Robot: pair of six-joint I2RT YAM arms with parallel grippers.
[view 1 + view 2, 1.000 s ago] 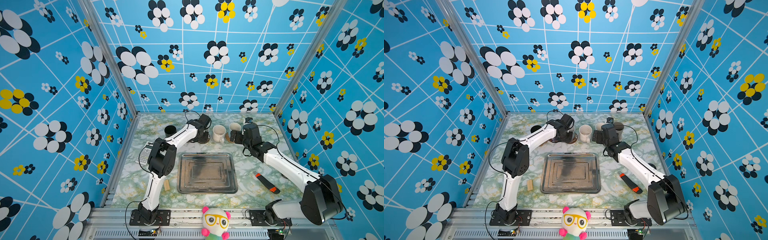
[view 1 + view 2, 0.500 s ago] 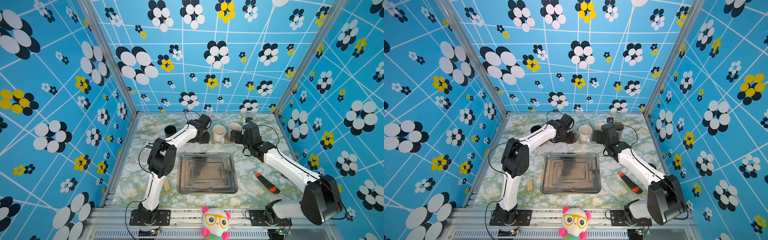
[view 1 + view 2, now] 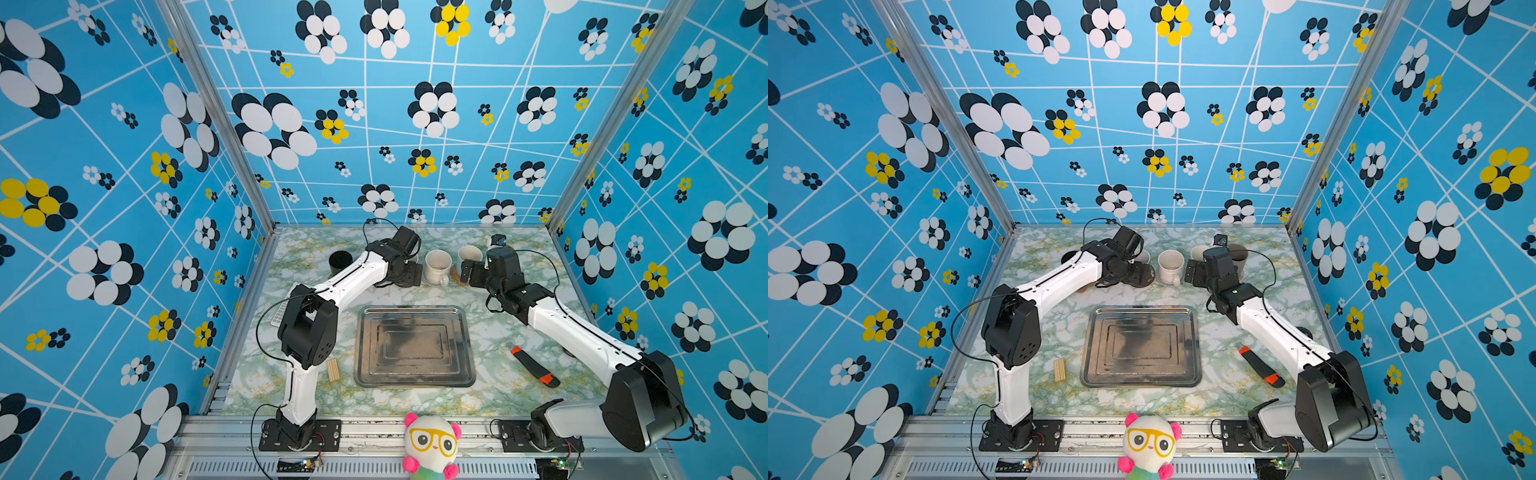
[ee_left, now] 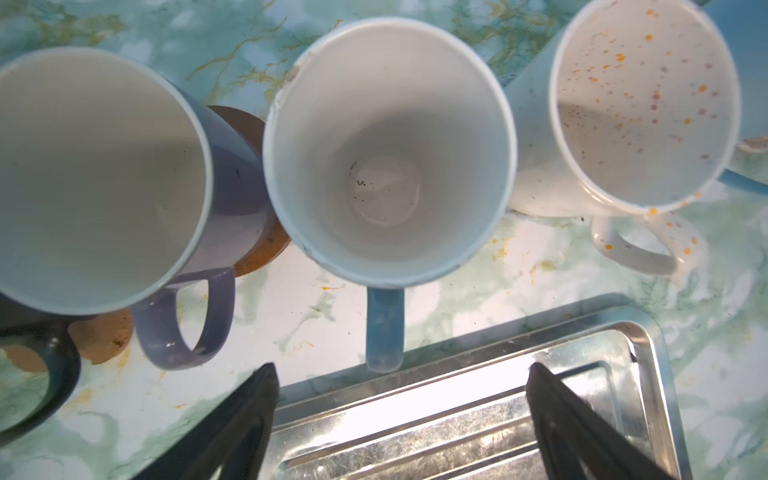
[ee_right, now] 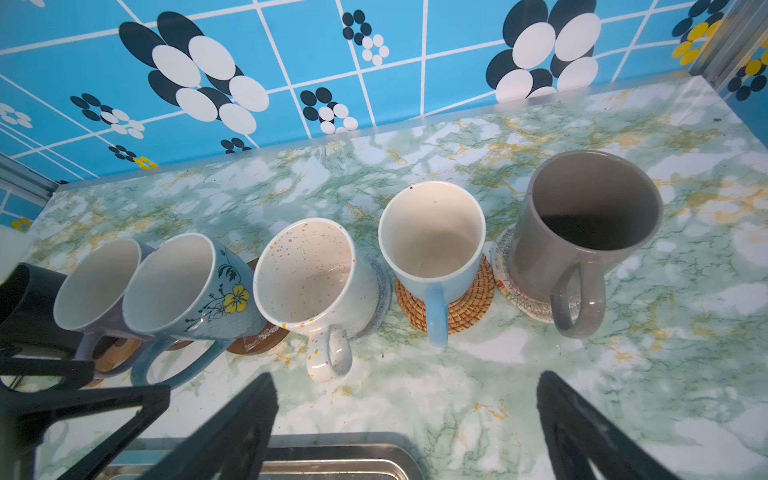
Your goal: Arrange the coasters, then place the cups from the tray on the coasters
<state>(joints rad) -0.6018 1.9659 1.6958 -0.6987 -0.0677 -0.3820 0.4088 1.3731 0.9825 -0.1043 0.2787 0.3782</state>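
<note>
Already lined along the table's (image 3: 486,345) back edge: black mug (image 5: 25,299), lavender mug (image 5: 97,282), flowered blue mug (image 5: 174,282), speckled white mug (image 5: 307,270) on a grey-blue coaster (image 5: 384,291), plain blue mug (image 5: 432,232) on a rattan coaster (image 5: 469,307), grey mug (image 5: 590,216) on a pale woven coaster (image 5: 505,266). Brown coasters (image 5: 257,343) seemingly under the first three, mostly hidden. Steel tray (image 3: 415,345) mid-table. Left gripper (image 4: 401,374), jaws wide apart, beside the flowered mug's handle, gripping nothing; right gripper (image 5: 405,378) also open and empty.

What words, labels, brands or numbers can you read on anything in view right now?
No readable text anywhere.
Flowered blue mug: painted yellow flower and dark sprigs only, no lettering.
Speckled white mug: coloured dots only.
Tray: bare ridged metal, no stamp visible.
White gridded patch in a top view: too small to read.
</note>
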